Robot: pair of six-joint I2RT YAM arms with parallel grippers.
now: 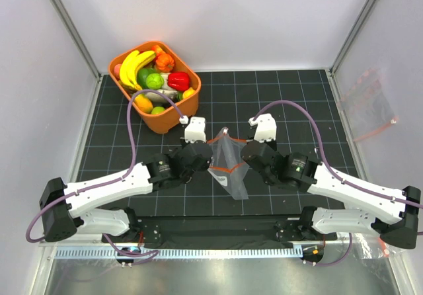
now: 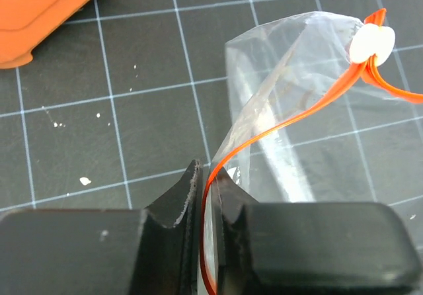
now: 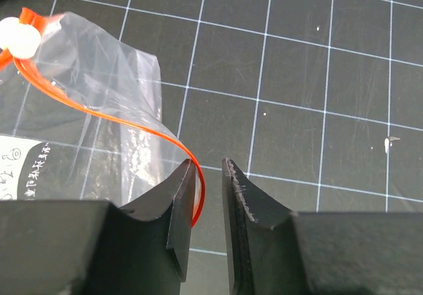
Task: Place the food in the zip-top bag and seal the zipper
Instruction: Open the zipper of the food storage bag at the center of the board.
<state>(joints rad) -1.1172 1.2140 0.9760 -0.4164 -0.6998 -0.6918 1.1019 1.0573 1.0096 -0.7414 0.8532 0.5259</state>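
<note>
Bench log, near to far.

- Near edge: both arms reach in over the black grid mat (image 1: 297,96). Purple cables (image 1: 132,126) loop off the wrists.
- Left gripper (image 2: 208,182): at 9 o'clock of the zip-top bag (image 1: 230,172). The fingers are pinched close together with the zipper (image 2: 291,118) and a fold of clear film running up between them. It has hold of the bag's mouth edge.
- Right gripper (image 3: 208,166): at 3 o'clock of the bag. The jaws are narrow but a gap shows. The red-orange strip curls in against one inner pad and the other pad is clear of it, so this is not a clamp.
- Bag: at mid-mat between the two grippers, with its mouth lifted and its body trailing toward 6 o'clock. I can see through the film to the grid, and nothing is in the part that shows. The white tab (image 2: 371,43) sits at the raised far end of the strip, at 12 o'clock of the bag.
- Far left, at 11 o'clock from the bag: an orange tub (image 1: 162,120) stands on the mat, well apart from the bag. The food (image 1: 158,77) is heaped inside it: yellow bananas (image 1: 134,67), a red pepper (image 1: 178,80), a lime-green piece (image 1: 154,81) and an orange piece (image 1: 164,61).
</note>
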